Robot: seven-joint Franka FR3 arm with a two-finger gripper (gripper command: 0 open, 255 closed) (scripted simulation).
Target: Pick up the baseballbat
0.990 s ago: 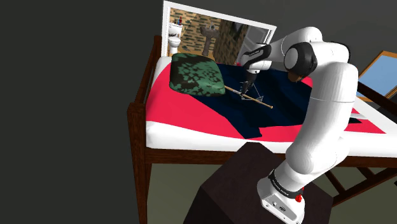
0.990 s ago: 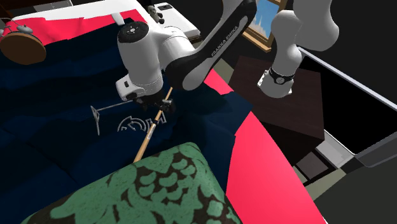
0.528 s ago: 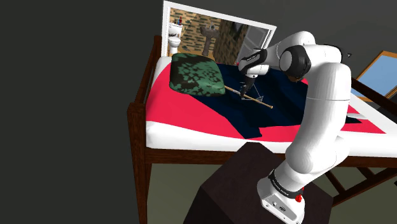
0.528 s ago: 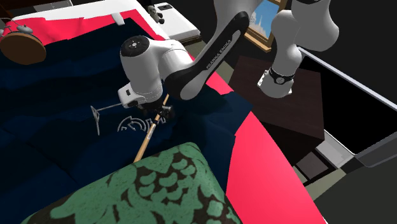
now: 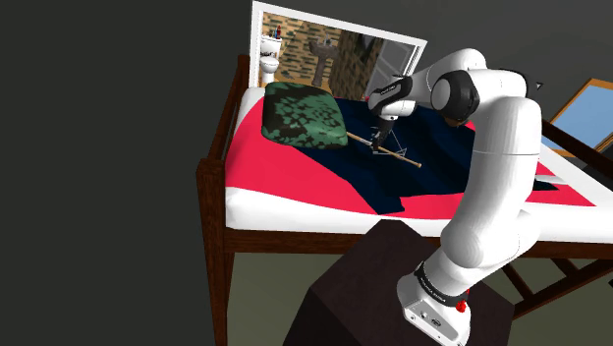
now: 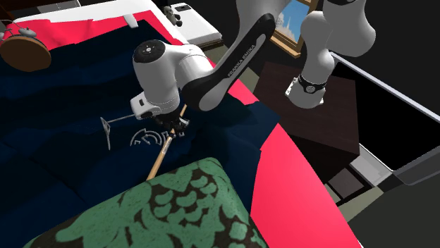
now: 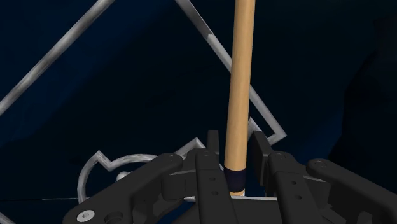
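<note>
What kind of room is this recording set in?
Most likely a bedroom: a dark wooden bed frame carries a red and navy bedspread and a green patterned pillow.

- baseball bat point(image 7: 238, 83): far end cut by wrist-view edge; near end hidden behind gripper point(image 7: 235, 145).
- green pillow point(image 6: 162, 208): cut off at 2nd ext. view's bottom edge.

The slim tan baseball bat point(image 7: 240, 76), dark-banded near its middle, lies on the navy blanket point(image 7: 331, 63).
</note>
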